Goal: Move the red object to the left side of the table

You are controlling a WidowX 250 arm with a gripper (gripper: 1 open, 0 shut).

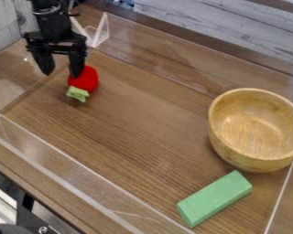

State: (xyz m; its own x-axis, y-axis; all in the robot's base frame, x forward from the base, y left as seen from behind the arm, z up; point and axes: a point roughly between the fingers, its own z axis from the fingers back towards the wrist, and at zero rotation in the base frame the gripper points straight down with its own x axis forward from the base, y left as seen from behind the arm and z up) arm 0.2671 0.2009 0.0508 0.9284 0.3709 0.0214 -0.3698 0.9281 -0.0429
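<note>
The red object (83,82), a small rounded strawberry-like toy with a pale green stem end, lies on the brown wood-grain table (149,119) at its far left. My gripper (61,64) hangs just above and to the left of it, open, with its two black fingers spread apart and nothing between them. The right finger stands close to the toy's upper left edge; whether it touches the toy I cannot tell.
A wooden bowl (255,128) stands at the right side. A flat green rectangular block (215,197) lies near the front right. Low clear acrylic walls (63,155) border the tabletop, and one runs just behind the gripper.
</note>
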